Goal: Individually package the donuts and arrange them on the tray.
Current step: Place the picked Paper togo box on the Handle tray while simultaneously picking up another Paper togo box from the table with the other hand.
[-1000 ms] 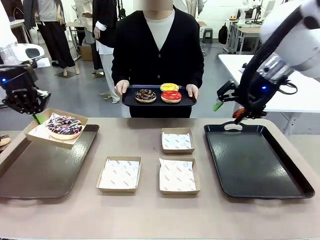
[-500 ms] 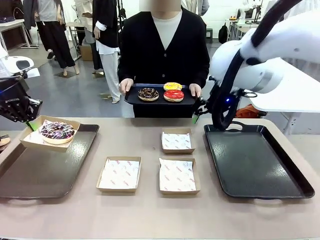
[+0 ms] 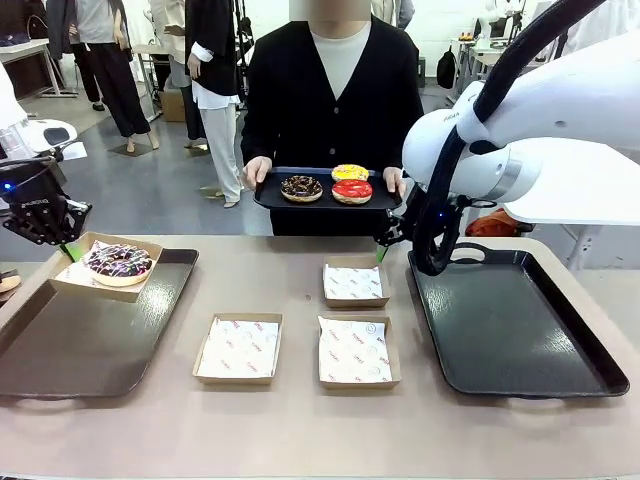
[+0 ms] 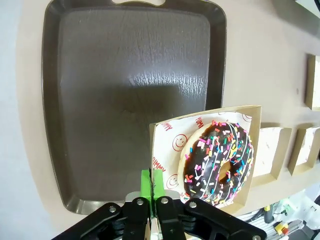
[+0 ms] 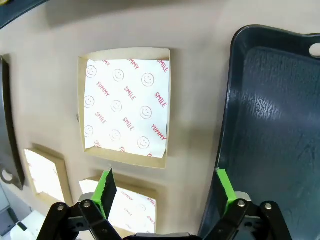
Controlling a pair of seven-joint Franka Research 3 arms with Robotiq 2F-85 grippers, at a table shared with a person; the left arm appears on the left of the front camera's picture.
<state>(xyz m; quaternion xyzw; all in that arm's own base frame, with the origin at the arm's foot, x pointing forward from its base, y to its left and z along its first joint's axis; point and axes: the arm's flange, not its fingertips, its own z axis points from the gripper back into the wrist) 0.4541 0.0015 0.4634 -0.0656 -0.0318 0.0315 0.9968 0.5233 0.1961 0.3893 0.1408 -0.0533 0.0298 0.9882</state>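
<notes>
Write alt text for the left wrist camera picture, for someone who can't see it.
The left gripper is shut on the edge of a paper-lined cardboard box that carries a chocolate donut with coloured sprinkles, over a dark tray on a tan table. More paper-lined boxes lie at the picture's right edge.

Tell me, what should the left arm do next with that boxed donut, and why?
Probably lower the box onto the left tray and open up. The left fingers are pinched shut on the box's edge, the sprinkled chocolate donut sits inside, and the box is over the tray's far corner, seemingly not yet lying flat.
</notes>
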